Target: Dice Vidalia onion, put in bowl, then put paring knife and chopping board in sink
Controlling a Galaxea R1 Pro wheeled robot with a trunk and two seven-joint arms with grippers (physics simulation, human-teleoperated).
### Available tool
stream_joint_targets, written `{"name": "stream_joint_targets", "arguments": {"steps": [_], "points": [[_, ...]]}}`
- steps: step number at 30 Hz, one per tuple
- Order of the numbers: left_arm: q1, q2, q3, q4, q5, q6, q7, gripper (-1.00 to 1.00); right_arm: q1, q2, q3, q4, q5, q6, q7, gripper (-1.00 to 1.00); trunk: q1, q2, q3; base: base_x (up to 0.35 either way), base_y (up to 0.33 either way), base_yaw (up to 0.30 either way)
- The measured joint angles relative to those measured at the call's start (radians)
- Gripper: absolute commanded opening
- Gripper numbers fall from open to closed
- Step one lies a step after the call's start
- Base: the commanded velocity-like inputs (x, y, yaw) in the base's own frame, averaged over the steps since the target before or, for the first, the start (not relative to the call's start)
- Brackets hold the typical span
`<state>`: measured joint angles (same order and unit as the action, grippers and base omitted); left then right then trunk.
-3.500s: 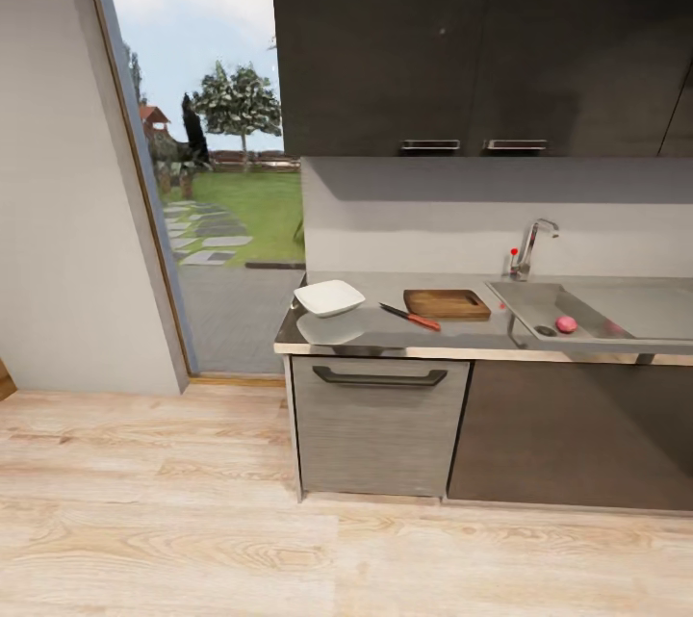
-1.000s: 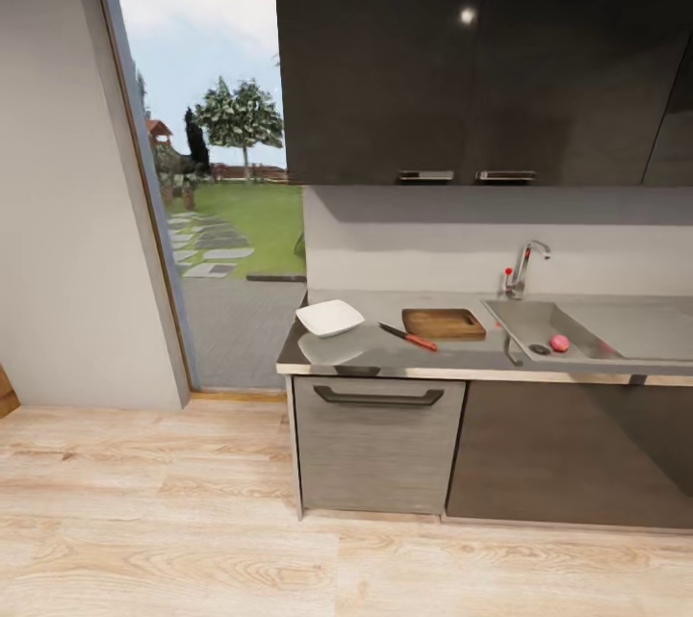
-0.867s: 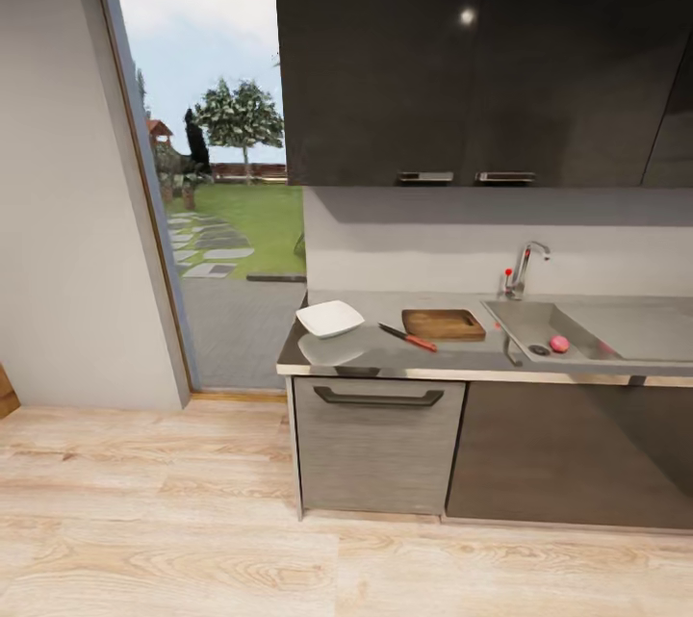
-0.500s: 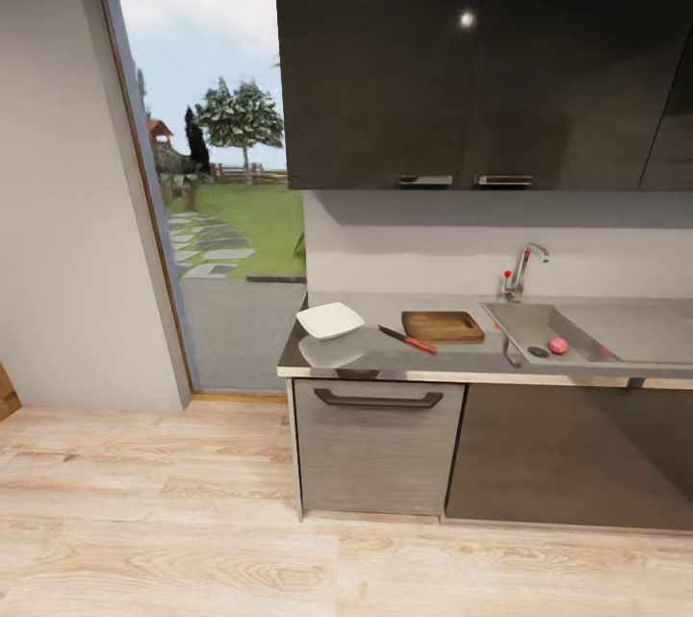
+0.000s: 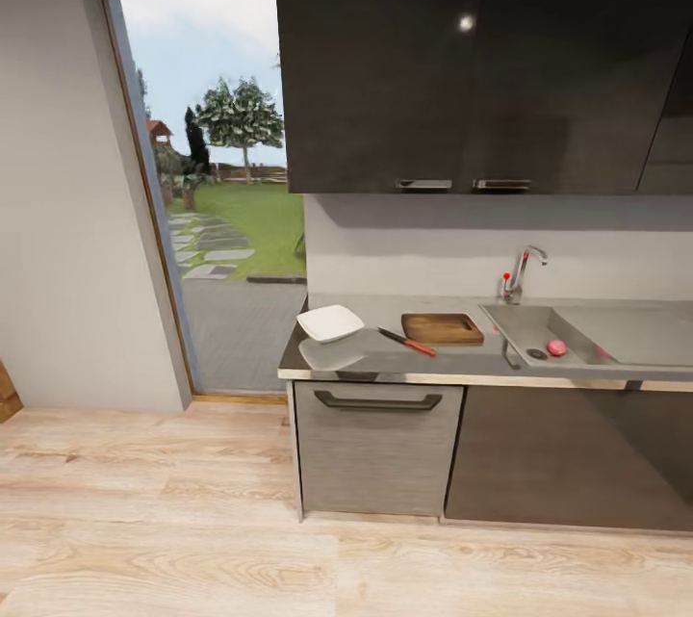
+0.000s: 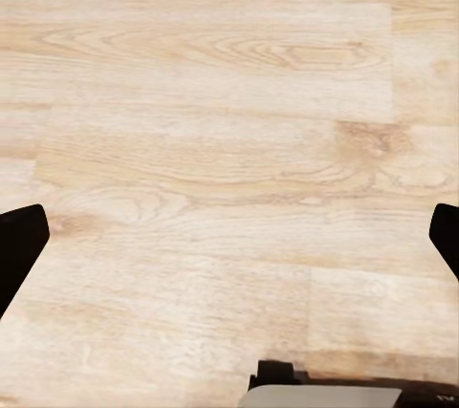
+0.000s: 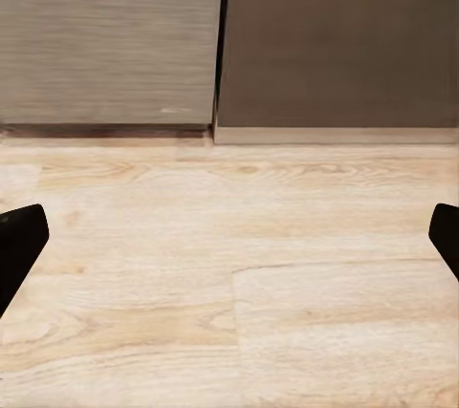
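Ahead of me in the head view, the pinkish Vidalia onion lies in the steel sink beside the drain. On the grey countertop left of the sink rests the brown chopping board. The red-handled paring knife lies at the board's front left corner, and the white square bowl stands at the countertop's left end. My left gripper hangs open over bare wooden floor. My right gripper is open too, above the floor in front of the cabinet fronts.
A chrome tap with a red-tipped lever rises behind the sink. Dark wall cabinets hang over the counter. A tall glass door onto a garden stands to the left. Light wooden floor lies between me and the counter.
The whole picture has shifted: the counter and its things look a little smaller and lower, so the camera has backed off and tilted up. Nothing on the counter has moved.
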<state>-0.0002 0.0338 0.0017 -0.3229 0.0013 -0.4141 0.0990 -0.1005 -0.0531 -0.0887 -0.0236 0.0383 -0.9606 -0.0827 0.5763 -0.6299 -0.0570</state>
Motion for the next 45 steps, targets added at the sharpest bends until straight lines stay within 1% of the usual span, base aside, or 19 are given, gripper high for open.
{"name": "stream_joint_targets", "arguments": {"steps": [7,9,10,11,12,15,21,24,26,30,33,40,45], "points": [[0.000,0.000,0.000,0.000,-0.001,0.000,0.000,1.00,0.000,0.001,0.000,0.000,-0.001,0.000,0.001,1.00,-0.027,0.049,0.022,0.000,0.000,0.000],[0.000,0.000,0.000,0.000,-0.002,0.000,0.000,1.00,0.000,0.016,0.002,0.000,0.001,0.000,0.002,1.00,-0.035,0.063,0.028,0.000,0.000,0.000],[0.000,0.000,0.000,0.000,-0.001,0.000,0.000,1.00,0.000,0.035,0.006,0.000,0.004,0.001,0.002,1.00,-0.038,0.070,0.031,0.000,0.000,0.000],[0.000,0.000,0.000,0.000,-0.001,0.000,0.000,1.00,0.000,0.047,0.004,0.000,0.002,0.000,0.003,1.00,-0.039,0.070,0.032,0.000,0.000,0.000],[0.000,0.000,0.000,0.000,-0.001,0.000,0.000,1.00,0.000,0.064,0.006,0.000,0.004,0.000,0.004,1.00,-0.039,0.070,0.032,0.000,0.000,0.000],[0.000,0.000,-0.002,-0.001,-0.002,0.000,-0.001,1.00,0.000,0.095,0.005,0.000,0.002,0.000,0.005,1.00,-0.039,0.070,0.032,0.000,0.000,0.000],[0.000,0.000,-0.003,0.000,-0.002,0.000,-0.002,1.00,0.000,0.097,-0.003,0.000,-0.001,-0.001,0.006,1.00,-0.039,0.070,0.032,0.000,-0.024,-0.037],[0.000,-0.006,-0.003,0.000,-0.003,0.000,-0.002,1.00,0.000,0.097,-0.002,0.000,0.000,-0.001,0.006,1.00,-0.039,0.070,0.035,0.000,-0.198,-0.151],[0.000,-0.013,-0.003,0.000,-0.003,0.001,-0.002,1.00,0.000,0.099,-0.001,0.000,0.000,-0.001,0.005,1.00,-0.039,0.070,0.037,0.000,-0.268,-0.179],[0.000,-0.018,-0.003,0.000,-0.003,0.002,-0.001,1.00,0.000,0.100,0.000,0.000,0.000,-0.001,0.005,1.00,-0.039,0.070,0.041,0.000,-0.298,-0.191],[0.000,-0.019,-0.003,0.000,-0.003,0.002,-0.001,1.00,0.000,0.100,0.000,0.000,0.000,-0.001,0.003,1.00,-0.039,0.070,0.044,0.000,-0.312,-0.189],[0.000,-0.020,0.000,0.013,-0.004,0.002,-0.001,1.00,0.000,0.098,-0.001,0.000,0.002,0.000,0.000,1.00,-0.038,0.070,0.047,0.000,-0.318,-0.032],[0.000,-0.020,0.000,0.014,-0.004,0.002,-0.001,1.00,0.000,0.093,-0.008,0.000,0.000,0.035,-0.007,1.00,-0.038,0.070,0.047,0.000,-0.318,-0.004]]}}
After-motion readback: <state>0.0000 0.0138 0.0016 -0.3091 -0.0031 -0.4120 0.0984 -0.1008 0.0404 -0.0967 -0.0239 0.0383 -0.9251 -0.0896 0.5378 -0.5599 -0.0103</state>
